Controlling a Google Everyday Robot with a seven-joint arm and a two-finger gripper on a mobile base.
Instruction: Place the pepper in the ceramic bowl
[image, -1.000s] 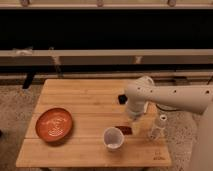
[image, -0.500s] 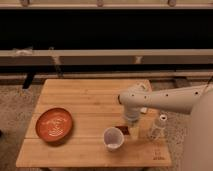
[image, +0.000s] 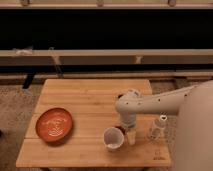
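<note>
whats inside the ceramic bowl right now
Only pale swirl marks show inside the ceramic bowl; nothing lies in it. The gripper is down beside the white cup, its arm covering whatever lies beneath.

One bowl (image: 54, 124), one cup (image: 113, 138), one hand (image: 131, 136) beside it.

Warm, dim overhead light on gripper (image: 127, 131), low over table (image: 85, 95), just beside white cup (image: 113, 138). Soft shadow pooled beneath it. Black unlit band well behind.

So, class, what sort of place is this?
Probably a robot test area: a lone wooden table on speckled flooring, holding a ceramic bowl and white cup, with the gripper low beside the cup.
</note>
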